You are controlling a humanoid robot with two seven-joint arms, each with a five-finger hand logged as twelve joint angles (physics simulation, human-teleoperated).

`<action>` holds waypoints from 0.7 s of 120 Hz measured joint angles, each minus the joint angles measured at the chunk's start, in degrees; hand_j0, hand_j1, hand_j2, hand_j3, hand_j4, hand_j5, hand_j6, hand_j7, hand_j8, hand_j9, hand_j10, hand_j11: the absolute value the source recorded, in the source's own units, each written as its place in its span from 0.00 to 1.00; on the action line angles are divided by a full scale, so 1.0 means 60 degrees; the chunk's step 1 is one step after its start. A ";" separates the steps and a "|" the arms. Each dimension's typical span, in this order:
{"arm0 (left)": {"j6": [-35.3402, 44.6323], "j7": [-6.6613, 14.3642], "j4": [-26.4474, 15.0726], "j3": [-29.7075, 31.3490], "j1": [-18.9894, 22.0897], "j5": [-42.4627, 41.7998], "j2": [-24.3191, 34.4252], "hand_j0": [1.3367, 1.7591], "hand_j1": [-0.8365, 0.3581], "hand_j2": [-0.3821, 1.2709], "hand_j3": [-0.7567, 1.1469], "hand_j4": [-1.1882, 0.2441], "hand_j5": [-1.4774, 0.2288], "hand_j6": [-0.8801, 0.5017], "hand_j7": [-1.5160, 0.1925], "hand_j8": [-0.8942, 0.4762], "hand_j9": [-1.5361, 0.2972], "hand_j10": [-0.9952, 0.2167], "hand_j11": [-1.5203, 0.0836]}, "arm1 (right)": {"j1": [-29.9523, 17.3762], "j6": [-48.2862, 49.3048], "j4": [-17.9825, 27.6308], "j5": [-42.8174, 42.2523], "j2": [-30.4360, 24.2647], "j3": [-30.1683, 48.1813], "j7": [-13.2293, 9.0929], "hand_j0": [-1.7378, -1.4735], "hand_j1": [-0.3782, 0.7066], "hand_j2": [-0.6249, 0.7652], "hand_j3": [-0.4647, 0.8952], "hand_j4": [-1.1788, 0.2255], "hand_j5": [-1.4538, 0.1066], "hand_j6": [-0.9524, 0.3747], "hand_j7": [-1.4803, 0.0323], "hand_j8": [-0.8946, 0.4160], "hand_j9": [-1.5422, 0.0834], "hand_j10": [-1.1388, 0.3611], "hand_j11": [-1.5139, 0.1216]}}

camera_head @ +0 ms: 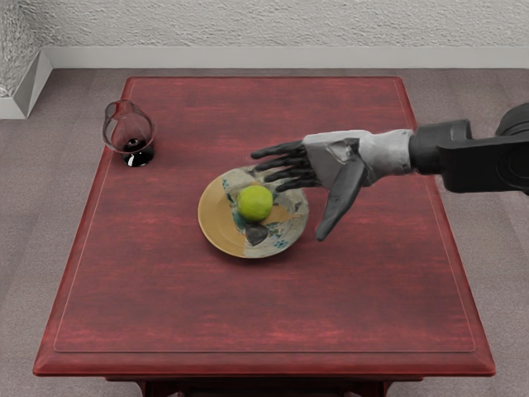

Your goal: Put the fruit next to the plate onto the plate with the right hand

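1. The red desk [264, 331] shows no brand, label or readable writing.
2. The yellow-green fruit [255, 203] sits on the plate [212, 217], near its centre. It looks light, firm, smooth and apt to roll, so it is best cupped around its middle.
3. The right hand [318, 165] hovers at the plate's 2 o'clock, fingers [277, 153] spread and holding nothing.
4. A wine glass [129, 132] leans at 10 o'clock.

Red table [264, 314]: plate [212, 220], wine glass [129, 132].
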 joint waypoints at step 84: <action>0.0000 -0.0001 0.0000 -0.0002 0.0009 0.0001 0.0000 0.76 0.76 0.26 0.40 0.67 0.69 0.47 0.71 0.48 0.67 0.63 0.76 | -0.1637 0.0829 -0.2566 0.4635 -0.2751 0.0395 0.0000 0.30 0.07 0.44 0.34 0.81 0.90 0.69 0.94 0.65 0.92 0.73 0.89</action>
